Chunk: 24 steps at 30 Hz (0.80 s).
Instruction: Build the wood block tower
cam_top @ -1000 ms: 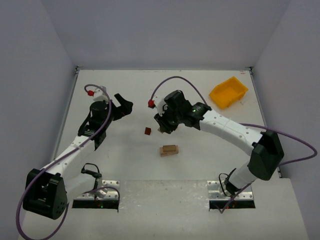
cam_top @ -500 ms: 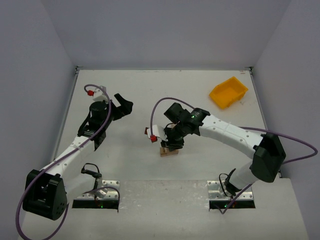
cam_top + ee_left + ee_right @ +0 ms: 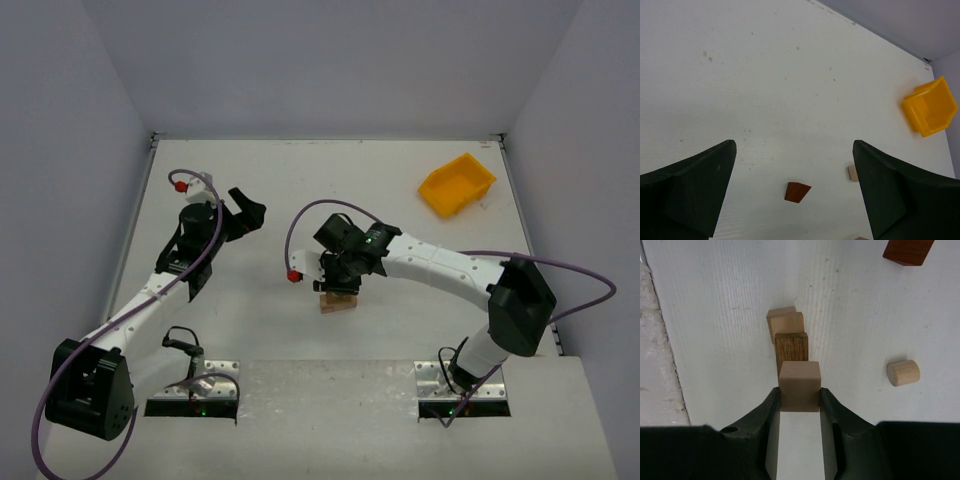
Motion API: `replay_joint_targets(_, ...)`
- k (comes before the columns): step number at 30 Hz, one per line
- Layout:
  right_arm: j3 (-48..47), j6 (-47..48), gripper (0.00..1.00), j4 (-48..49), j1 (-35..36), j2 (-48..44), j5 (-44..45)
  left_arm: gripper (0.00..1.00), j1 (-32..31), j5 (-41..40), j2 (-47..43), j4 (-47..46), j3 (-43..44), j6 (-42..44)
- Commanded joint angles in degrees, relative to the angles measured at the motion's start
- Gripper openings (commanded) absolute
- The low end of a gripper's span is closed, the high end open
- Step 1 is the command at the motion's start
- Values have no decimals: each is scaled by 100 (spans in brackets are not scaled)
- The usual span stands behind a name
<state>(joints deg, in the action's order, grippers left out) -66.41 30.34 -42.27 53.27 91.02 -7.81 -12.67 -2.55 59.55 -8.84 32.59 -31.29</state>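
My right gripper (image 3: 338,278) (image 3: 799,391) is shut on a pale tan cube (image 3: 799,382) and holds it just above the wood block tower (image 3: 337,303). In the right wrist view the tower shows as a darker grained block (image 3: 791,346) lying on pale oblong blocks (image 3: 784,320). The dark reddish-brown block (image 3: 907,250) (image 3: 797,192) lies on the table beside it. A small pale round piece (image 3: 903,372) (image 3: 853,173) lies apart from the tower. My left gripper (image 3: 248,212) (image 3: 793,146) is open and empty, well to the left.
A yellow plastic bin (image 3: 456,184) (image 3: 930,106) sits at the back right of the white table (image 3: 250,320). Grey walls enclose the table on three sides. The right arm's cable with a red cap (image 3: 292,276) hangs left of the tower.
My right gripper has moved down and toward the front, from beside the reddish-brown block to over the tower, with the cube in it. The left arm has not moved.
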Motion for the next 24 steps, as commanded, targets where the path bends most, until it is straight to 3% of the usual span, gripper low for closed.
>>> replay_joint_targets(1,75,-274,16,430,69,-127,298,100,45,-27,-119,-311,-25,44)
replay_joint_targets(24,373,-688,20,518,236,-243,447,100,36,-27,-180,-311,-51,44)
